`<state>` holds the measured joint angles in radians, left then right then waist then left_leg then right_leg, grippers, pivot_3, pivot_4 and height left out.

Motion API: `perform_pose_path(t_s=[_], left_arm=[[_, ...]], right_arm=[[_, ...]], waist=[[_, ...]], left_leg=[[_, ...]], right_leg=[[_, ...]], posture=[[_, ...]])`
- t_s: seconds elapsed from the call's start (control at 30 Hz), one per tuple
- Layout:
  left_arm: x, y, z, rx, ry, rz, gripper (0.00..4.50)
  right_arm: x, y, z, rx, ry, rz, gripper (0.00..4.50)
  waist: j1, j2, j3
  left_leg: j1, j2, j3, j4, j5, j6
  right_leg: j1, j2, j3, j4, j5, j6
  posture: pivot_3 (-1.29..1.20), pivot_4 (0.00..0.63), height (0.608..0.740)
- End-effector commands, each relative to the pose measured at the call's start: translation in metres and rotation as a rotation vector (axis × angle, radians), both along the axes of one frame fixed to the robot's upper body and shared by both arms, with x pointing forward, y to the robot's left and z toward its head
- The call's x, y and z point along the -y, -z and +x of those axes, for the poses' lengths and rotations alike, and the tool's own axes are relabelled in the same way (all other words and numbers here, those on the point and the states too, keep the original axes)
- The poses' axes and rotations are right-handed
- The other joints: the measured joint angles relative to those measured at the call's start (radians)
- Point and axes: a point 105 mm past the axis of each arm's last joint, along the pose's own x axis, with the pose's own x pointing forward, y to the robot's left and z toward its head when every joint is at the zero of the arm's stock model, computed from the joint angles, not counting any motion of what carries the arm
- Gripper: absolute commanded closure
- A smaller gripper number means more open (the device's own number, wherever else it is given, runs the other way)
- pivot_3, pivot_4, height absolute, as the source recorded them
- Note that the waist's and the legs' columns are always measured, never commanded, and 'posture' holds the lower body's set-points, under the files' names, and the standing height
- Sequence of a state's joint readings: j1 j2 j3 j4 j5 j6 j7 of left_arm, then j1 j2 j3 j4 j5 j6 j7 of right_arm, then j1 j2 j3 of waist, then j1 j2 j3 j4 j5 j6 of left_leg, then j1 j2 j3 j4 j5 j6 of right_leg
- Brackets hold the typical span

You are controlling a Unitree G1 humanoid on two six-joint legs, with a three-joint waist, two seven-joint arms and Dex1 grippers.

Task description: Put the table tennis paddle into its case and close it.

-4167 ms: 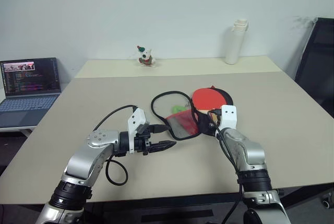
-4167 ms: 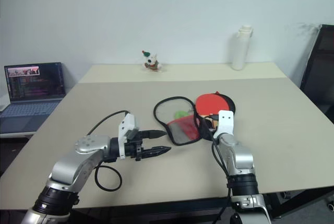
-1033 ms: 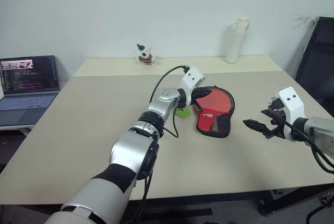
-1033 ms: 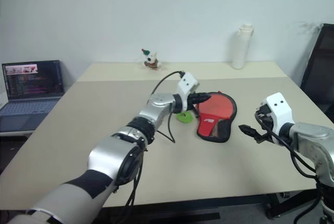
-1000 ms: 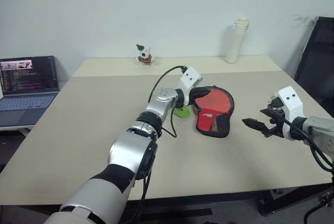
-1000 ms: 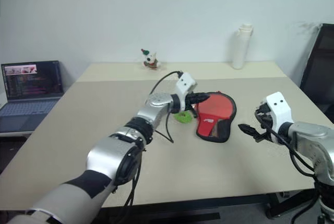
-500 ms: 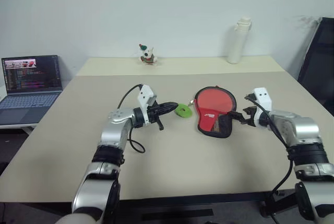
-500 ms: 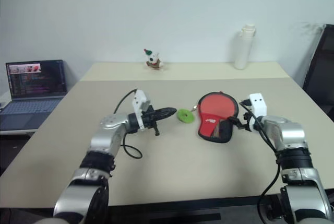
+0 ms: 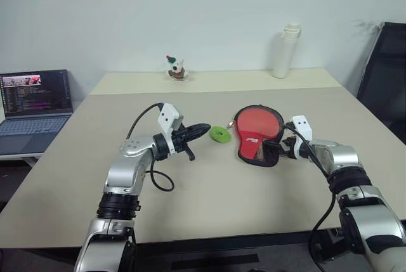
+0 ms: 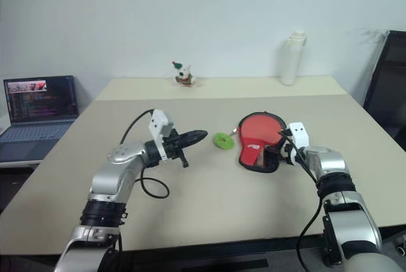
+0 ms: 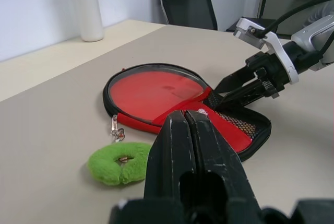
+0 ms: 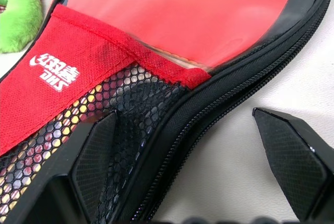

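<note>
Beige and wide, the tabletop (image 9: 95, 177) is carrying the case (image 9: 257, 142) near its middle, with a laptop (image 9: 35, 104) off to the robot's left and a white bottle (image 9: 285, 51) and a small toy figure (image 9: 176, 68) at the far edge. Inside the case the table tennis paddle (image 11: 156, 89) is lying flat, its red face showing through the clear upper part, so the insertion looks done and the closing is the step in hand. At the case's narrow mesh end the right gripper (image 12: 193, 153) is standing with its fingers wide apart, straddling the black zipper edge (image 12: 229, 104). Level above the tabletop, the left gripper (image 9: 196, 130) is pointing toward a green fluffy charm (image 9: 221, 134) clipped to the case, its fingers pressed together on nothing. Next, I judge, the right gripper needs to pinch that edge or hold the case down while the left gripper finds the zip pull.
</note>
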<state>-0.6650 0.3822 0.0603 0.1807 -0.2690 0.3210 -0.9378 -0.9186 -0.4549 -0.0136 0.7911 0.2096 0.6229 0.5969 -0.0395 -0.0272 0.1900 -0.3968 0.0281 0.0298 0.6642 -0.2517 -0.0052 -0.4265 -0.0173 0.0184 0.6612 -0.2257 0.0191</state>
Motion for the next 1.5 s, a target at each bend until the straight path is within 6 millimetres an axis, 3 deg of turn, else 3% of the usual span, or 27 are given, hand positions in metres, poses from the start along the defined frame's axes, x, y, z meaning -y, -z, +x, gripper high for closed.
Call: perform_pose_path(t_s=[0.03, 0.23, 0.43, 0.57, 0.7, 0.8, 1.0, 1.33, 1.5], left_arm=[[0.001, -0.014, -0.006, 0.061, 0.009, 0.007, 4.5], [-0.007, -0.004, -0.017, 0.026, 0.021, 0.027, 4.5], [-0.019, 0.012, -0.051, -0.081, 0.164, 0.076, 4.5], [-0.026, 0.025, -0.072, -0.145, 0.232, 0.138, 4.5], [-0.028, 0.036, -0.092, -0.213, 0.301, 0.184, 4.5], [-0.026, 0.041, -0.1, -0.237, 0.326, 0.193, 4.5], [-0.022, 0.045, -0.107, -0.256, 0.338, 0.189, 4.5], [-0.024, 0.052, -0.104, -0.268, 0.34, 0.194, 4.5], [-0.023, 0.055, -0.101, -0.265, 0.347, 0.196, 4.5]], right_arm=[[-0.016, 0.008, 0.001, -0.043, -0.034, 0.048, 0.62], [-0.031, 0.008, 0.001, -0.085, -0.063, 0.136, 2.58], [-0.067, -0.006, -0.007, -0.091, -0.22, 0.214, 4.47], [-0.092, -0.013, -0.018, -0.096, -0.332, 0.247, 4.47], [-0.122, -0.014, -0.042, -0.132, -0.463, 0.286, 4.47], [-0.129, -0.01, -0.059, -0.157, -0.511, 0.287, 4.47], [-0.121, 0.002, -0.088, -0.212, -0.506, 0.276, 4.47], [-0.07, 0.008, -0.103, -0.238, -0.339, 0.258, 4.47], [-0.076, 0.004, -0.106, -0.233, -0.347, 0.275, 4.47]], waist=[[-0.006, 0.0, 0.0], [-0.021, 0.0, 0.0], [-0.025, 0.0, 0.0], [-0.032, 0.0, 0.0], [-0.032, 0.0, 0.0], [-0.025, 0.0, 0.0], [-0.01, 0.0, 0.0], [0.004, 0.0, 0.0], [0.008, 0.0, 0.0]], left_leg=[[0.001, 0.0, 0.0, 0.0, 0.0, 0.0], [0.002, 0.001, 0.0, -0.001, 0.0, 0.0], [0.002, 0.001, 0.0, -0.001, 0.0, 0.0], [0.002, 0.002, 0.0, -0.002, 0.0, 0.0], [0.001, 0.002, -0.002, -0.002, 0.0, 0.0], [0.0, 0.002, -0.002, -0.002, 0.0, 0.0], [-0.001, 0.0, -0.003, -0.001, 0.0, 0.0], [-0.001, 0.0, -0.003, -0.001, 0.0, 0.0], [-0.001, 0.0, -0.003, -0.001, 0.0, 0.0]], right_leg=[[0.0, 0.0, 0.0, 0.0, 0.0, 0.0], [0.001, 0.0, 0.001, 0.0, 0.0, 0.0], [0.001, 0.001, 0.001, 0.0, 0.0, 0.0], [0.001, 0.001, 0.001, 0.0, 0.0, -0.001], [0.0, 0.001, 0.0, 0.0, -0.001, -0.001], [0.0, 0.0, -0.001, 0.0, -0.001, -0.001], [0.0, -0.001, -0.001, -0.001, -0.001, 0.0], [0.0, -0.001, -0.002, -0.002, -0.004, 0.004], [0.0, -0.001, -0.002, -0.002, -0.004, 0.004]], posture=[[0.0, 0.15, 0.74], [0.0, 0.15, 0.74], [0.0, 0.15, 0.74], [0.0, 0.15, 0.74], [0.0, 0.15, 0.74], [0.0, 0.15, 0.74], [0.0, 0.15, 0.74], [0.0, 0.15, 0.74], [0.0, 0.15, 0.74]])
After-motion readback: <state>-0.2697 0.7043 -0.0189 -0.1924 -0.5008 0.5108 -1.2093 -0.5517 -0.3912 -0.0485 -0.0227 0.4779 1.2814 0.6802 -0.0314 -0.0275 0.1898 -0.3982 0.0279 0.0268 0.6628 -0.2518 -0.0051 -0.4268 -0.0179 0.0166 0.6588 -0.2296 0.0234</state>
